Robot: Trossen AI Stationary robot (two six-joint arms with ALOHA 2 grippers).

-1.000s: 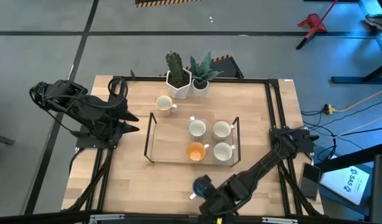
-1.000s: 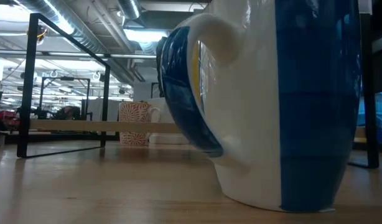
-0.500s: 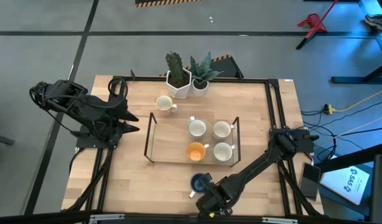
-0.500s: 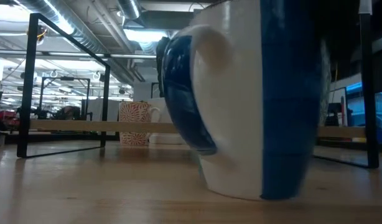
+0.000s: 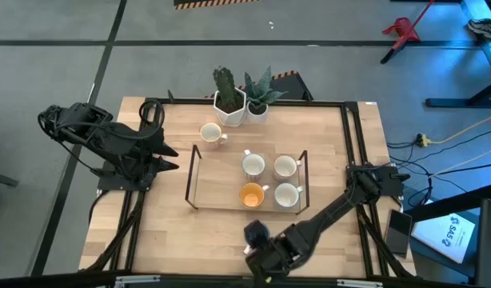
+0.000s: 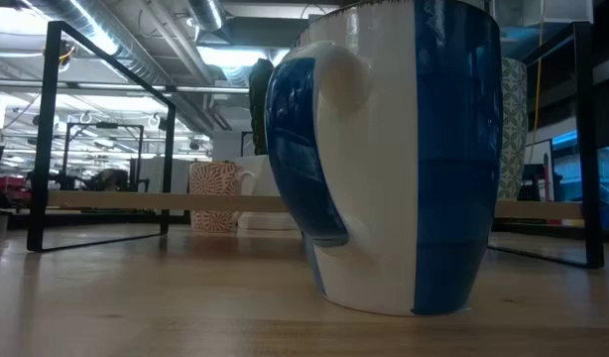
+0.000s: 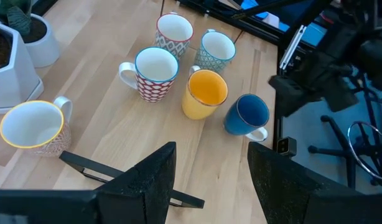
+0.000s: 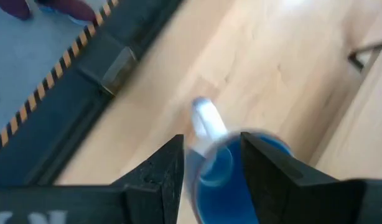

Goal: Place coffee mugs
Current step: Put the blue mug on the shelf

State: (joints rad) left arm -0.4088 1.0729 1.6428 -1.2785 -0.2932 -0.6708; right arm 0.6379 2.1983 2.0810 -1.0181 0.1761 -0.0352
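Blue mug (image 5: 254,233) nudged along the table's near edge
Right gripper (image 5: 271,254) has trailed it leftward, fingers above it; grip uncertain, placement pending.

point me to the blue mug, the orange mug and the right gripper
blue mug (image 7: 248,114), left wrist view, on its outer wall below the rim.
orange mug (image 7: 205,93), left wrist view, on its yellow-orange inside.
right gripper (image 8: 211,163), right wrist view, midway between its two dark fingertips, above the blue mug.

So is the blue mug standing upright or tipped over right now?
Upright. The blue mug sits flat on the table in the low view, and its open mouth faces up in the left wrist view.
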